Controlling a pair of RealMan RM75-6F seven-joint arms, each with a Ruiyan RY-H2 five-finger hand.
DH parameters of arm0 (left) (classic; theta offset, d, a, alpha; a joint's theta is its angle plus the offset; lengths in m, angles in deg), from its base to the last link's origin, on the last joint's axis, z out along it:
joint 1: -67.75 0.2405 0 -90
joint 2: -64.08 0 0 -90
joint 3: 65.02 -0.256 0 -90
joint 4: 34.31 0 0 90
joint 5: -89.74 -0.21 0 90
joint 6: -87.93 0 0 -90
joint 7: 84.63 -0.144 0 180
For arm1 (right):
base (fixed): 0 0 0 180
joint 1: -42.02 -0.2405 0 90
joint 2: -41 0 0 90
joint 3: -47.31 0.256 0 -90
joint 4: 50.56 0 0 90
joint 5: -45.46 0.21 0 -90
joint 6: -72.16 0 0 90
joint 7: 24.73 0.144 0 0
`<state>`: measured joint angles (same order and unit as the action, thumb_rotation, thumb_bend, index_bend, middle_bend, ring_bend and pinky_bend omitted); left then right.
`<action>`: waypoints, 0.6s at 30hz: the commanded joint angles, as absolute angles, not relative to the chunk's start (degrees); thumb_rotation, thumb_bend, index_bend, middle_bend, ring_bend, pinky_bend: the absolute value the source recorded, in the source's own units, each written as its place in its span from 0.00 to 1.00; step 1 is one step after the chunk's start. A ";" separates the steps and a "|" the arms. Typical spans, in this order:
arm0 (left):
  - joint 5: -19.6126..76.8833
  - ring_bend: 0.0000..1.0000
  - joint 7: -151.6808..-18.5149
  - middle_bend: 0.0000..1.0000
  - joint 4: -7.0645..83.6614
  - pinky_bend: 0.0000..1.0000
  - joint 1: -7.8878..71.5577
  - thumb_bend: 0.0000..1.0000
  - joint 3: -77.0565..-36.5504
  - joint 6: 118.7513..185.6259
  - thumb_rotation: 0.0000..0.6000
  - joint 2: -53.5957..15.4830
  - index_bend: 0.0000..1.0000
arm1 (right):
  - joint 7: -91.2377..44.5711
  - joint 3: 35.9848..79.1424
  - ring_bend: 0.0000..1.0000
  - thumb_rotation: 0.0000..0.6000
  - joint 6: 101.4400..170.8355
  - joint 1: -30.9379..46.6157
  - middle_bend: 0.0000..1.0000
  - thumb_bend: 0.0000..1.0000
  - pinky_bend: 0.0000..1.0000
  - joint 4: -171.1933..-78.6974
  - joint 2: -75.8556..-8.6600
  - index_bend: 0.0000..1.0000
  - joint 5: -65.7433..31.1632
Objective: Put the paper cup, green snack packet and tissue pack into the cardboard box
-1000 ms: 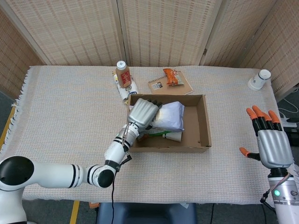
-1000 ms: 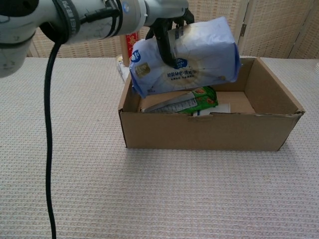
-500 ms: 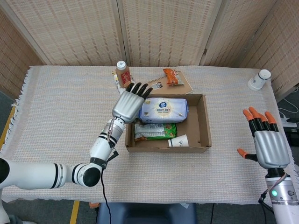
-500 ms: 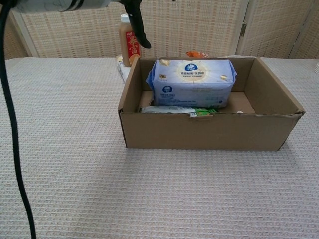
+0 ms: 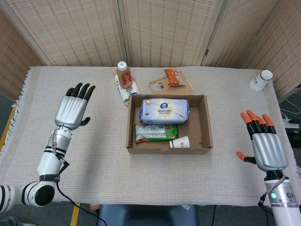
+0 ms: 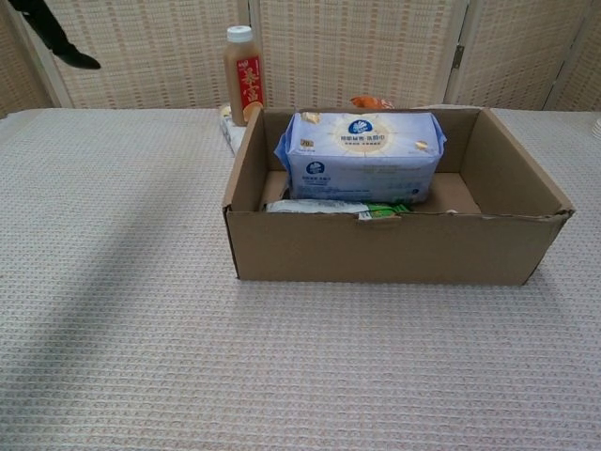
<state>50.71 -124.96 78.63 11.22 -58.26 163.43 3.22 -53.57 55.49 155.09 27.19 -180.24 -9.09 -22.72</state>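
Hands are both hanging over the table with nothing in them. Left of the cardboard box (image 5: 203,123), well apart from it, the left hand (image 5: 73,111) is floating palm down with its black-tipped fingers (image 5: 83,90) spread and pointing away from the robot. Right of the box, the right hand (image 5: 266,147) is doing the same, with orange fingertips (image 5: 253,115) fanned out. Inside the box, the tissue pack (image 5: 163,110) is lying along the far side, the green snack packet (image 5: 155,132) is lying beside it on the near side, and the paper cup (image 5: 181,141) is lying on its side by the near wall. Beyond the box, a bottle (image 5: 123,74), a notebook (image 5: 172,84) and an orange packet (image 5: 174,77) are sitting on the woven cloth (image 5: 70,165). Woven screens (image 5: 164,30) are standing behind the table.
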 commanded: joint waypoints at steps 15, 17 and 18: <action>23.42 0.00 -112.23 0.07 76.04 0.18 37.84 0.22 -71.14 179.68 1.00 5.86 0.00 | -54.70 54.91 0.00 1.00 155.03 27.18 0.00 0.07 0.00 -180.97 -9.70 0.04 -23.70; 22.42 0.00 -112.08 0.07 75.29 0.18 39.03 0.22 -71.01 179.91 1.00 6.33 0.00 | -54.76 54.63 0.00 1.00 155.59 27.62 0.00 0.07 0.00 -181.27 -9.57 0.04 -24.42; 22.12 0.00 -111.96 0.07 74.95 0.18 39.46 0.22 -70.87 179.90 1.00 6.49 0.00 | -54.71 54.53 0.00 1.00 155.88 27.85 0.00 0.07 0.00 -181.40 -9.47 0.04 -24.69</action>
<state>22.49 -112.19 75.37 39.00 -70.92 179.71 6.20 -54.71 54.70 155.56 27.58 -181.21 -9.58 -24.37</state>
